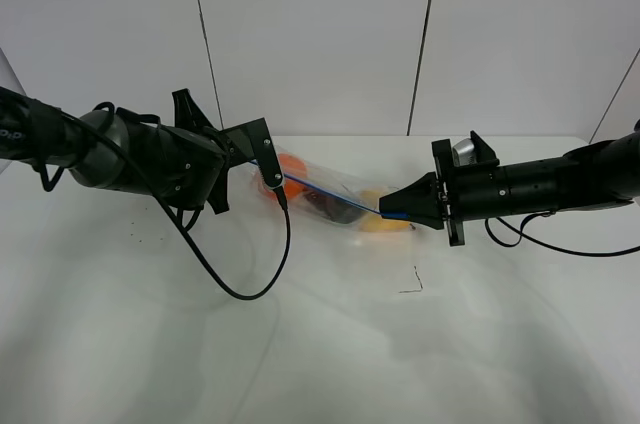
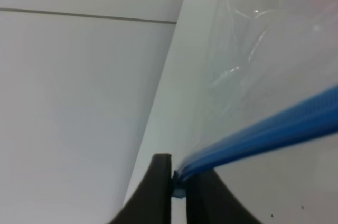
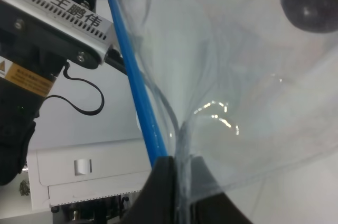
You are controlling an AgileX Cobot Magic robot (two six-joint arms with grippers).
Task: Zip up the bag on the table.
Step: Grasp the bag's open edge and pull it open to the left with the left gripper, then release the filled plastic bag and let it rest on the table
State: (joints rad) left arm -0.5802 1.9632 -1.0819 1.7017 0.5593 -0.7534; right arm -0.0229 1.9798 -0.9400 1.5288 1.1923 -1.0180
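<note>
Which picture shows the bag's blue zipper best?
The left wrist view: the blue zipper looks big and close, pinched in the left hand. The right wrist view shows it thinner, beside the crinkly bag. The high view shows it whole but tiny, stretched to the right hand.

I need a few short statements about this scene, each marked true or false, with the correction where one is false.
1. The left claw is shut on the end of the bag's blue strip. True.
2. The right claw is open, away from the bag. False: it is shut on the bag's edge.
3. The strip runs straight between the two claws. True.
4. The bag is empty. False: orange produce and yellow produce show through it.
5. The table is black. False: it is white.
</note>
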